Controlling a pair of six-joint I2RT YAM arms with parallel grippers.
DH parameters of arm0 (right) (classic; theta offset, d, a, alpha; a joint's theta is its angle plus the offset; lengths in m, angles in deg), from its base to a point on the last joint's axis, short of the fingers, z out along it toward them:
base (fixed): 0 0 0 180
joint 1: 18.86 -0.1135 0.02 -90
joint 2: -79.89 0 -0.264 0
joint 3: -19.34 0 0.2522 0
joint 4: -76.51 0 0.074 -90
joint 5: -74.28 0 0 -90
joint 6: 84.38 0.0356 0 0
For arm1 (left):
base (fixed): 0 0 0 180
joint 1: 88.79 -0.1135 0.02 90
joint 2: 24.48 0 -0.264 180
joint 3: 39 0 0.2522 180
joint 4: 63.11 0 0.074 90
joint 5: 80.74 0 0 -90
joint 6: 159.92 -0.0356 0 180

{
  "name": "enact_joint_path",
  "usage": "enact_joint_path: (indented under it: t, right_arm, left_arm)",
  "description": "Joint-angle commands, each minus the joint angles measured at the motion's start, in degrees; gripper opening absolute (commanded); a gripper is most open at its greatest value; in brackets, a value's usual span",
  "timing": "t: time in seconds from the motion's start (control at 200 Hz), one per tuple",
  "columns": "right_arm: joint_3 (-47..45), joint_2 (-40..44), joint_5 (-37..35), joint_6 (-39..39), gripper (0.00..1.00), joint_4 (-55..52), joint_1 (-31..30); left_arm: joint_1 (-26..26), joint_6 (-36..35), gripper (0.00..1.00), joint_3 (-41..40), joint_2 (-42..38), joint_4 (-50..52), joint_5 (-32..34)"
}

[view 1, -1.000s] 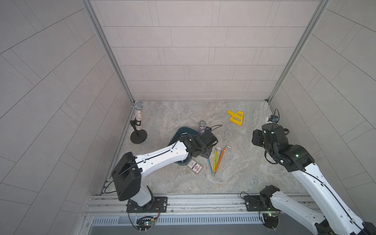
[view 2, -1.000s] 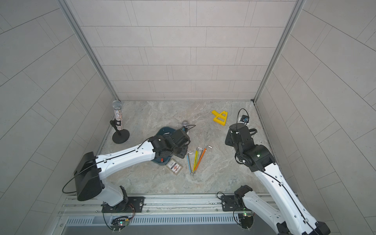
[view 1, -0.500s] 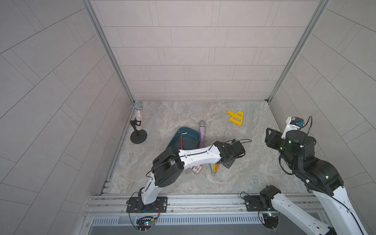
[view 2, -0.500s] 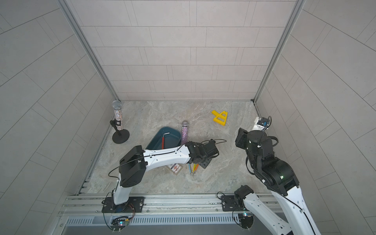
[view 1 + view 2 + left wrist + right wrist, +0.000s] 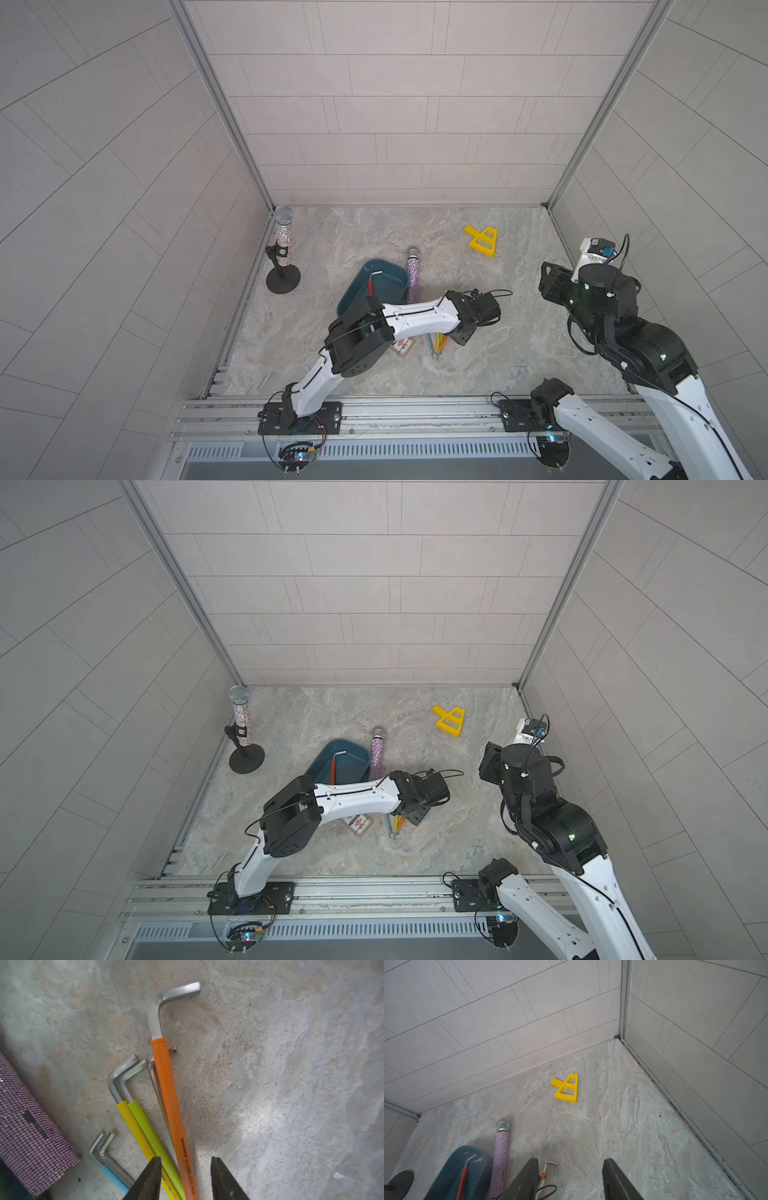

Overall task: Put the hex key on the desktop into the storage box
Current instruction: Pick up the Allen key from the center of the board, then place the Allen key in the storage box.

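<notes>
While the left tool point(image 5: 185, 1160) hangs low over the table point(image 5: 291, 1084), its jaws stand released on either side of the orange hex key point(image 5: 166, 1084) with gaps on both sides. That key lies flat against the other coloured hex keys point(image 5: 145, 1126). In both top views the storage box point(image 5: 390, 282) sits at ten o'clock from this bundle, with a red hex key point(image 5: 370, 286) inside. At the table's three o'clock side, the right tool point(image 5: 571, 1160) is released too, with nothing between its jaws.
</notes>
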Motion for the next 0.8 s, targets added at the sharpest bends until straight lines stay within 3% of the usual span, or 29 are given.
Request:
enact_joint_path:
  t: [0.0,0.375,0.796]
  right_arm:
    - [0.39,-0.02,-0.67,0.01,0.55,-1.42,-0.09]
    - [-0.77,-0.43,-0.68,-0.13,0.55,-1.43,-0.11]
    - [-1.47,-0.60,-0.67,-0.43,0.55,-1.07,-0.09]
  left_arm:
    - [-0.10,0.29,0.44,1.42,1.69,0.57,-0.38]
    - [-0.23,0.76,0.25,0.80,1.21,-0.65,0.07]
    - [-0.43,3.25,0.08,0.65,-7.05,-0.74,1.50]
